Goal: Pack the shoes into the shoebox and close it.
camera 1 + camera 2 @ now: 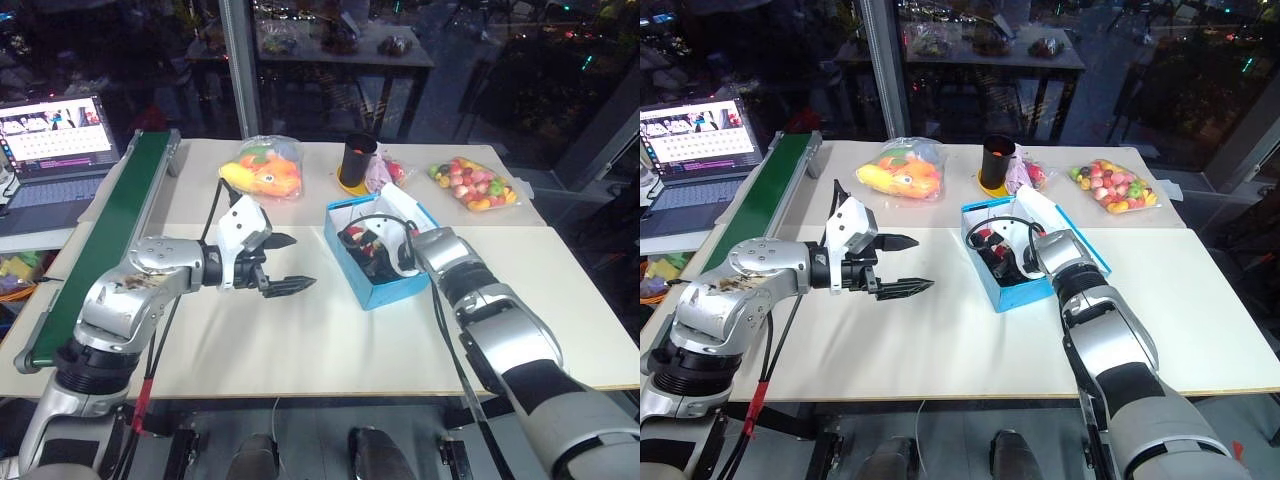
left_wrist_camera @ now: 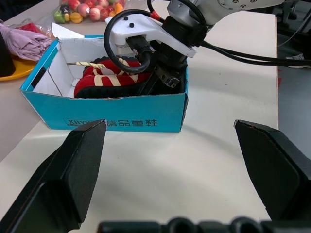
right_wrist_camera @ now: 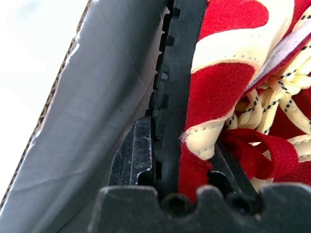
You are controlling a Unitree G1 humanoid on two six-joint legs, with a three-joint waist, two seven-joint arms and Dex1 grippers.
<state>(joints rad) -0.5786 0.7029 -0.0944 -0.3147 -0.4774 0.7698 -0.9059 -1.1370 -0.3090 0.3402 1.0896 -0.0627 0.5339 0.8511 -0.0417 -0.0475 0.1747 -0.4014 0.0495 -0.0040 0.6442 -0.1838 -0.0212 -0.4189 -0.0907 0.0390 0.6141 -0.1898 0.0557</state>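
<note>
The cyan shoebox (image 1: 395,290) stands open on the white table, right of centre, with its white-lined lid (image 1: 1040,208) flipped up behind it. Red shoes (image 2: 112,77) with pale trim and black soles lie inside. My right gripper (image 1: 375,255) reaches down into the box. In the right wrist view its fingers (image 3: 136,155) press on a shoe (image 3: 218,87), with the knobbly sole and red fabric between them, close to the box's inner wall. My left gripper (image 1: 300,262) hovers open over bare table left of the box, pointing at it with nothing between its fingers.
Behind the box stand a black cup (image 1: 358,158) on a yellow dish, a bagged orange-yellow toy (image 1: 265,168) and a bag of colourful fruit (image 1: 473,185). A green conveyor (image 1: 110,225) runs along the table's left side, with a laptop (image 1: 55,135) beyond it.
</note>
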